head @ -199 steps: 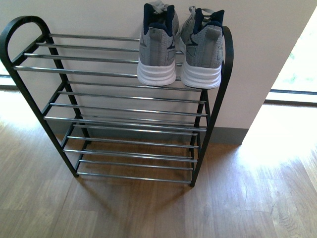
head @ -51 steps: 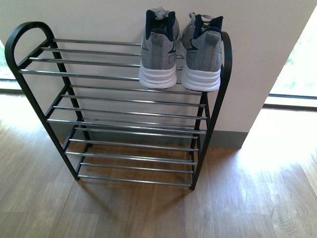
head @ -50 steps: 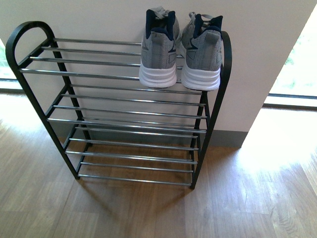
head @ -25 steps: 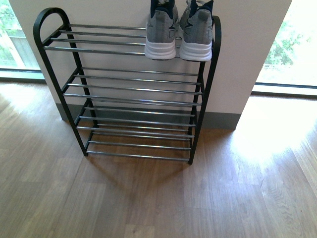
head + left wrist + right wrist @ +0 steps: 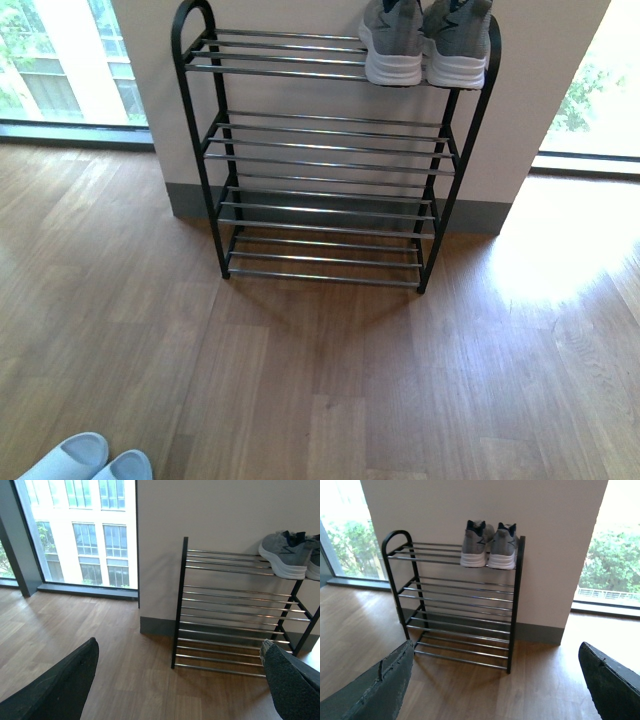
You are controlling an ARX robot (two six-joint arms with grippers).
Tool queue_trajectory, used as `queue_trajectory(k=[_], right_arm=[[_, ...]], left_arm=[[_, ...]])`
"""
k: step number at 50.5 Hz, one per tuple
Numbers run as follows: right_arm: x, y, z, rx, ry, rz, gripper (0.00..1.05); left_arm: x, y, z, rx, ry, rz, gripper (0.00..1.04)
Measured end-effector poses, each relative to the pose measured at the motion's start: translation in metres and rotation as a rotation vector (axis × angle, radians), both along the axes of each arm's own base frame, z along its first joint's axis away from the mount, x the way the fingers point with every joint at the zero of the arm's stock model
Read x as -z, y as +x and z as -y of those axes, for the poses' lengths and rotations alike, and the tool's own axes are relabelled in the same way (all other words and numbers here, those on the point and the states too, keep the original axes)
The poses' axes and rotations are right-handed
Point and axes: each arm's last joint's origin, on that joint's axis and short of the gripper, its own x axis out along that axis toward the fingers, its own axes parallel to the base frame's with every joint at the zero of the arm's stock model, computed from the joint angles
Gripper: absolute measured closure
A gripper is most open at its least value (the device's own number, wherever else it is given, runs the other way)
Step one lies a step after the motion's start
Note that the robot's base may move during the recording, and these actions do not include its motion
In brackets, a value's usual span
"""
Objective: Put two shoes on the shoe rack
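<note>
1. Pale blue slides (image 5: 85, 462): on the wooden floor (image 5: 330, 380) at near left, side by side, only partly in view, well apart from the rack.
2. Left gripper (image 5: 179, 647): fingers (image 5: 70, 680) spread wide, holding nothing.
3. Shoe rack (image 5: 330, 164): black frame with four tiers of chrome rods, upright against the white wall (image 5: 540, 90), far centre.
4. Grey sneakers (image 5: 395, 45): a pair on the top tier at its right end, close together, white-soled heels facing near.
5. Right gripper (image 5: 496, 647): fingers spread wide, holding nothing.

Left fingers (image 5: 65, 682) and right fingers (image 5: 382, 690) gape wide.
</note>
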Motion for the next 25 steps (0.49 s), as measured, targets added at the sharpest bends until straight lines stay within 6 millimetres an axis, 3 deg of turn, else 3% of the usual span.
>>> queue_trajectory(k=[25], right_arm=[[0.0, 0.0, 0.0001, 0.005, 0.0, 0.0, 0.09]], left_arm=[[0.0, 0.0, 0.0001, 0.003, 0.0, 0.0, 0.09]])
